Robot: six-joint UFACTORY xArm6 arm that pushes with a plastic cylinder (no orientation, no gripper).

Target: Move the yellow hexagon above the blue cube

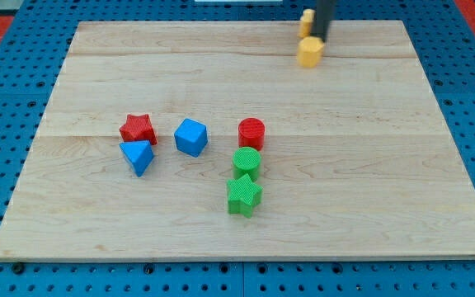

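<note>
The yellow hexagon (309, 52) lies near the top edge of the wooden board (369, 181), right of centre. My tip (321, 40) is at its upper right, touching or almost touching it. The blue cube (190, 137) sits left of the board's centre, far below and to the left of the hexagon. A second yellow block (306, 21) sits just left of the rod, above the hexagon; its shape is unclear.
A red star (138, 129) and a blue triangular block (138, 156) lie left of the blue cube. A red cylinder (251, 133), a green cylinder (246, 162) and a green star (244, 195) form a column to its right.
</note>
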